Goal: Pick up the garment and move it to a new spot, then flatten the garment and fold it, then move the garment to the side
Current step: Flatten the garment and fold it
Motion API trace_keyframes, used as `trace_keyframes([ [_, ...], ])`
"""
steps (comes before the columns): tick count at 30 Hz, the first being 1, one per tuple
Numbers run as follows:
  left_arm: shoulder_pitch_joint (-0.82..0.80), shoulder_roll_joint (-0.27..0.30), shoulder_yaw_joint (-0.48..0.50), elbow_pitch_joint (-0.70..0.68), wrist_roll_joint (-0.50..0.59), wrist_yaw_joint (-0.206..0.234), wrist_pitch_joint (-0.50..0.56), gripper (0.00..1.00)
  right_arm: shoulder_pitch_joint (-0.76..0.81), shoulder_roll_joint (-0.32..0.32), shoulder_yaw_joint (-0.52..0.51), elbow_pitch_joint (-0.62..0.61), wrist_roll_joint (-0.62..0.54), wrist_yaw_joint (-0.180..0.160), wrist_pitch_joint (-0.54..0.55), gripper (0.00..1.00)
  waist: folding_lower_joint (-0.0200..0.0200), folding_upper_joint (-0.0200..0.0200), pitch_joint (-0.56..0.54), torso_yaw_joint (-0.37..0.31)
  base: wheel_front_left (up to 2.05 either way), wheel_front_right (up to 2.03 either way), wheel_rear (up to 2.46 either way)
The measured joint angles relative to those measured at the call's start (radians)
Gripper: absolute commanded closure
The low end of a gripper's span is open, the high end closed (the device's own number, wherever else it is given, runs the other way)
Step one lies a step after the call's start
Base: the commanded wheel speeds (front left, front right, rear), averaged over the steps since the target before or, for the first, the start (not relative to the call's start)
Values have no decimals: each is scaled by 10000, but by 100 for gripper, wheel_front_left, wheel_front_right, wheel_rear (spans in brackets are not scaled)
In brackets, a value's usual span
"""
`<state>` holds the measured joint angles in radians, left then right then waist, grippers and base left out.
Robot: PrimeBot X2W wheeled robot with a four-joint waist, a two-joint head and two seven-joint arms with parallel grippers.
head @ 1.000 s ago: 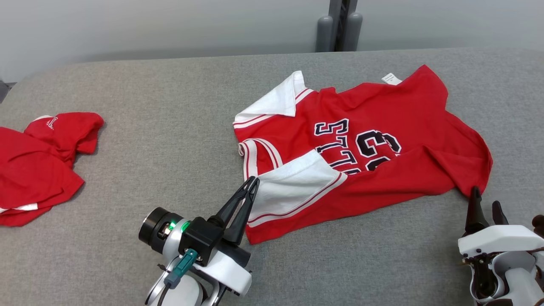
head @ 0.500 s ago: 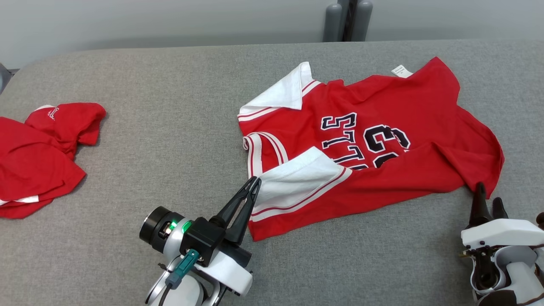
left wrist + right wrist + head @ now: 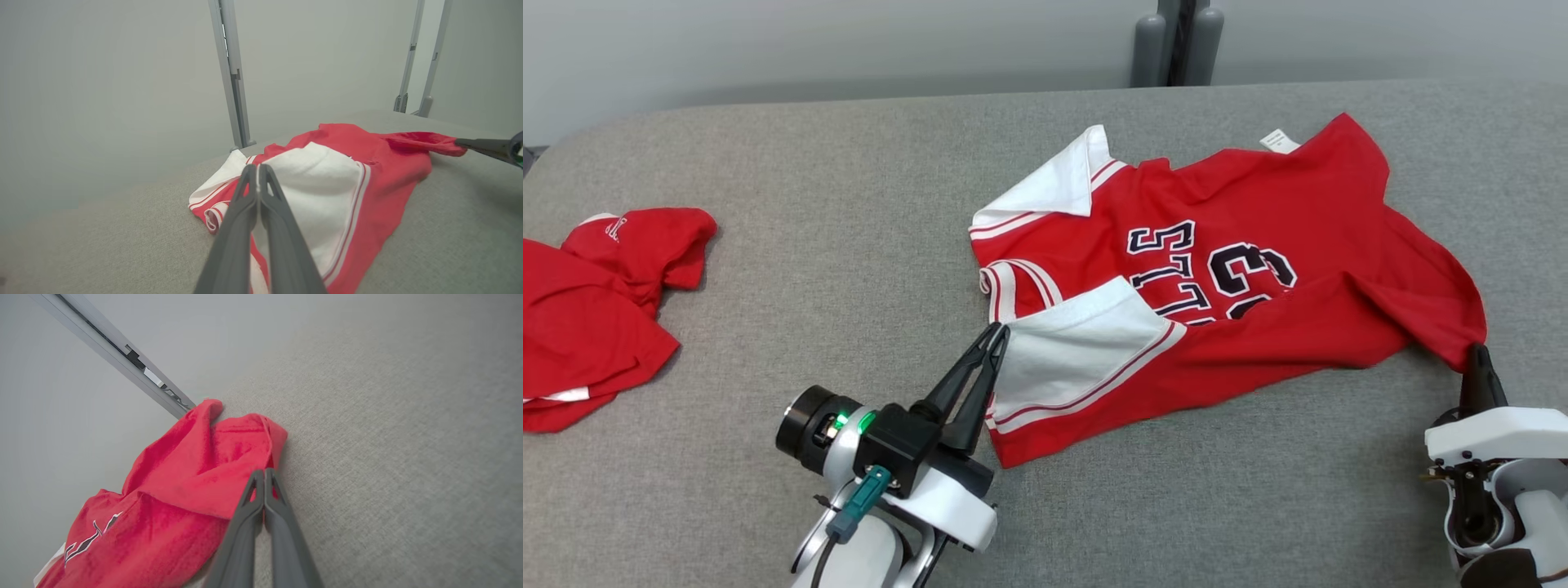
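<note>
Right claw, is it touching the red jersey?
Touching. The right wrist view shows the right claw pinched shut on a corner of the red jersey.

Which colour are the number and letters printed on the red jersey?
The jersey lettering is dark, near black, with white outline; the head view shows it best.

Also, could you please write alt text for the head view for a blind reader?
A rumpled red and white jersey lies on a grey table, the left gripper shut on its white edge, the right gripper on a red corner. Another red garment lies at left.
</note>
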<state>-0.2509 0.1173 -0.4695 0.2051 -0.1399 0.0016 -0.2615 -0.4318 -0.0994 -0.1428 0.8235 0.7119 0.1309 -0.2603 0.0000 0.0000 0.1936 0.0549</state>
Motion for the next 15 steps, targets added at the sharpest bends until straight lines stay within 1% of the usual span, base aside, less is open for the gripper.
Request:
trace_keyframes([
  [4, 1, 113, 198, -205, -58, 77, 0, 100, 161, -261, 249, -458, -205, 0, -4, 100, 0, 0, -255, -64, 0, 0, 0],
  [9, -8, 374, 520, -610, -59, 142, 0, 100, 262, -681, 410, -1365, -769, 0, -13, 100, 0, 0, -637, -161, 0, 0, 0],
  [15, -354, 872, 924, -1089, -13, 169, -2, 100, 36, -1124, 489, -2533, -1237, 0, 151, 100, 0, 0, -1003, -339, 0, 0, 0],
])
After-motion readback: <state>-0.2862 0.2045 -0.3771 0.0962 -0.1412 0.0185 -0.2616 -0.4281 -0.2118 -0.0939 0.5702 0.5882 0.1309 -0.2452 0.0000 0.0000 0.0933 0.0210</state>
